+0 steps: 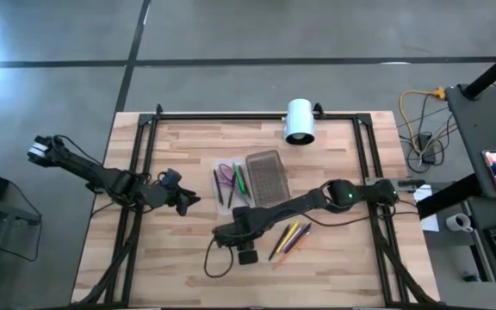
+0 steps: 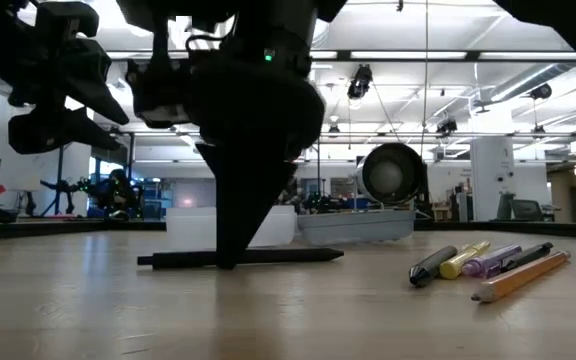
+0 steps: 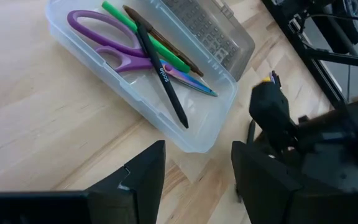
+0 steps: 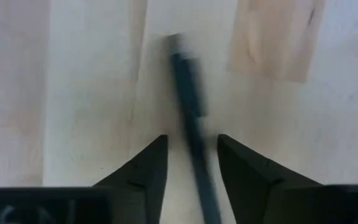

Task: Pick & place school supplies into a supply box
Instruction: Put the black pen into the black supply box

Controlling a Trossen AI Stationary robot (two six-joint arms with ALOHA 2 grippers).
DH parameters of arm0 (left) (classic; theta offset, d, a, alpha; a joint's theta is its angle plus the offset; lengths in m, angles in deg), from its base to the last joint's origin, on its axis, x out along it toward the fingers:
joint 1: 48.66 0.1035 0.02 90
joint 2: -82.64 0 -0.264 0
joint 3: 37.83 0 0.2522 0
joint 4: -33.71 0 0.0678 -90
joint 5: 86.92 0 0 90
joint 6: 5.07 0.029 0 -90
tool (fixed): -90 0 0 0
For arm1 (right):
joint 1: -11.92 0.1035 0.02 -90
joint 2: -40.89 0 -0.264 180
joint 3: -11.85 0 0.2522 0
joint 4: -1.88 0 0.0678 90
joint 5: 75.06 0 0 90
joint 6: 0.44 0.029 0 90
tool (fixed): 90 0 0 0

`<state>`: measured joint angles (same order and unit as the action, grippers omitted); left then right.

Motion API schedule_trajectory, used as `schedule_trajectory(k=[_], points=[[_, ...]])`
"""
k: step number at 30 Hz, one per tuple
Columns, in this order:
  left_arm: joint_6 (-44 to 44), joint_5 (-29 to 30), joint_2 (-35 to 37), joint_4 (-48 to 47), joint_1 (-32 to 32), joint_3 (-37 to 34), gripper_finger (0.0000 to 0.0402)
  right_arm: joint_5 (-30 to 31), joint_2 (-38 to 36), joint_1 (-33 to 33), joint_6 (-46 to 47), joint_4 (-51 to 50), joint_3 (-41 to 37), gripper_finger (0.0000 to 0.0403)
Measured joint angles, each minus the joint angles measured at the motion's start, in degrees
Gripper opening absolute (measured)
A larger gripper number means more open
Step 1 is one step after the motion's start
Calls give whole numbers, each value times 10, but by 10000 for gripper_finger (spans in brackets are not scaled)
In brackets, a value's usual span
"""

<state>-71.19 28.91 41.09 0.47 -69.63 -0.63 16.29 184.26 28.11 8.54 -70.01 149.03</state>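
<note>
black pen (image 3: 162, 74) — white lettering, unreadable

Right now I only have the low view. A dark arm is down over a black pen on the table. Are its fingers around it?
Observer: Yes. The right hand is open, with the black pen lying between its fingers, not pinched.
Operator: What's in the box?
Observer: The supply box lies open, holding purple scissors, a green pen and a dark lettered pen.
Operator: And the left hand?
Observer: The left hand waits open and empty, left of the box.
</note>
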Motion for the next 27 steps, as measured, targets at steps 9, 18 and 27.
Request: schedule_trajectory(k=[9, 18, 27], points=[[0, 0, 0, 0, 0, 0, 169, -2, 16, -9, -4, 0, -5, 50], [6, 0, 0, -2, 0, 0, 169, -59, -12, -14, 82, -12, -10, 15], [8, -2, 0, -2, 0, 0, 169, 3, -126, -25, 338, 9, -9, 14]])
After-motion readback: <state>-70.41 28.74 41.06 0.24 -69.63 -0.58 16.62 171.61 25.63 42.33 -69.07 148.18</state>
